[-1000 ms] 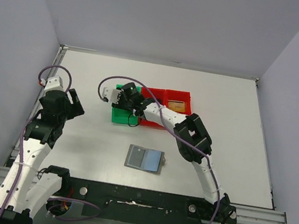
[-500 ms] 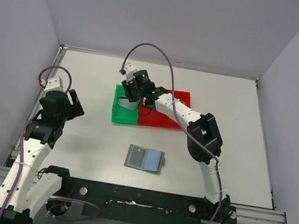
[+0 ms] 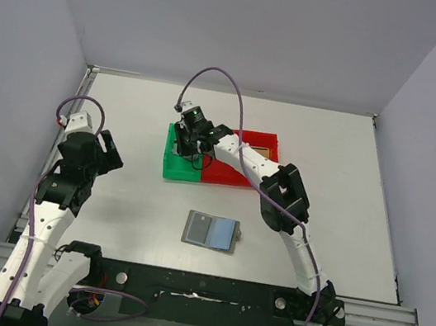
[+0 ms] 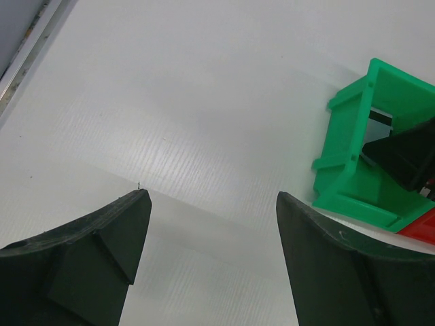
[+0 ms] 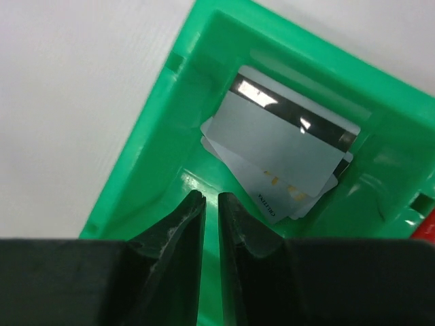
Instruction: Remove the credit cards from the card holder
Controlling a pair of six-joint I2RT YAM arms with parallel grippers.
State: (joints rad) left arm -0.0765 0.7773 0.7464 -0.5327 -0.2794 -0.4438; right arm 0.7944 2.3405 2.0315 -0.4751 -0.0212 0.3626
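Note:
The card holder (image 3: 211, 231) lies open and flat on the table, near the arms, with its bluish-grey pockets facing up. Overlapping silvery-grey credit cards (image 5: 279, 153) lie inside the green bin (image 5: 153, 142), and the top one shows a dark shiny stripe. My right gripper (image 5: 211, 197) hovers over the floor of that bin beside the cards. Its jaws are nearly together and hold nothing. In the top view it (image 3: 190, 147) sits above the green bin (image 3: 173, 169). My left gripper (image 4: 212, 197) is open over bare table at the left (image 3: 108, 150), far from the holder.
A red bin (image 3: 237, 175) adjoins the green one on its right, with a brownish card-like thing (image 3: 260, 149) at its back. The green bin (image 4: 353, 163) is at the right edge of the left wrist view. Grey walls enclose the table.
The right arm turned its wrist above the green bin while its jaws narrowed. The left arm and the card holder stayed put.

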